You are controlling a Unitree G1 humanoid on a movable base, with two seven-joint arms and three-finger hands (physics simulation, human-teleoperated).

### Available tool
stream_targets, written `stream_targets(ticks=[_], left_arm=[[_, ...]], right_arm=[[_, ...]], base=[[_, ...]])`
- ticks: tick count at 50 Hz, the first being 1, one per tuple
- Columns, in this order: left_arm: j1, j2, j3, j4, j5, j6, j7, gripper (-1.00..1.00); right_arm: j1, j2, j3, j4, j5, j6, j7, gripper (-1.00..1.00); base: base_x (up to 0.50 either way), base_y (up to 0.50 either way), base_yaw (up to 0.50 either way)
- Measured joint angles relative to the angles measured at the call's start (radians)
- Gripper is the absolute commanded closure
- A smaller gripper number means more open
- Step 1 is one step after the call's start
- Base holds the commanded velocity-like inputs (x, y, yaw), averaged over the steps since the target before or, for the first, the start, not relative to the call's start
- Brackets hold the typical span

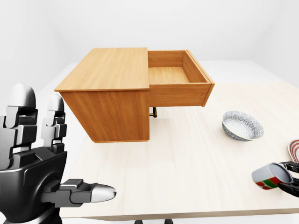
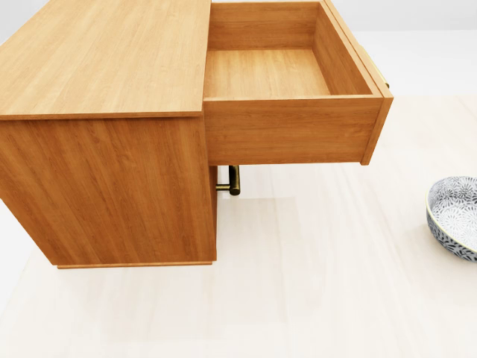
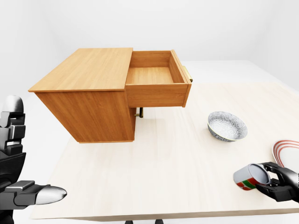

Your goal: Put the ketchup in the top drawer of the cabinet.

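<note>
Right hand [image 3: 273, 181] pinching ketchup [image 3: 246, 177] sideways, low over tabletop [image 3: 177, 158]; left hand [image 1: 42, 172] spread. Risk: slips, or clips top drawer [image 3: 156, 84] wall.

No readable text is showing anywhere; the red, green and white label on the ketchup container [image 3: 246, 179] is appearing too small to read.
</note>
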Motion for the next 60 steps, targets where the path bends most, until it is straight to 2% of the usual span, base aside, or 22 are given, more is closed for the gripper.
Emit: stream_targets(ticks=[8, 14, 30, 42, 52, 60], left_arm=[[0.003, -0.001, -0.007, 0.000, 0.005, 0.000, -0.001, -1.00], [0.005, -0.001, -0.007, 0.000, 0.005, 0.000, -0.002, -1.00], [0.009, -0.004, -0.002, 0.000, -0.001, 0.000, -0.005, -1.00], [0.009, -0.005, 0.005, 0.000, -0.008, 0.000, -0.007, -1.00], [0.007, -0.005, 0.011, 0.000, -0.013, 0.000, -0.008, -1.00], [0.001, -0.003, 0.021, 0.000, -0.023, 0.000, -0.006, -1.00]], right_arm=[[-0.007, 0.004, 0.014, -0.005, -0.005, 0.000, 0.000, 1.00], [0.026, 0.016, -0.004, -0.113, -0.023, 0.000, 0.000, 1.00], [0.112, 0.086, -0.231, -0.659, -0.272, 0.000, 0.000, 1.00], [0.112, 0.118, -0.338, -0.901, -0.439, 0.000, 0.000, 1.00], [0.094, 0.099, -0.394, -1.030, -0.522, 0.000, 0.000, 1.00], [0.059, 0.054, -0.410, -1.118, -0.577, 0.000, 0.000, 1.00]], base=[[0.00, 0.00, 0.00], [0.00, 0.00, 0.00], [0.00, 0.00, 0.00], [0.00, 0.00, 0.00], [0.00, 0.00, 0.00], [0.00, 0.00, 0.00]])
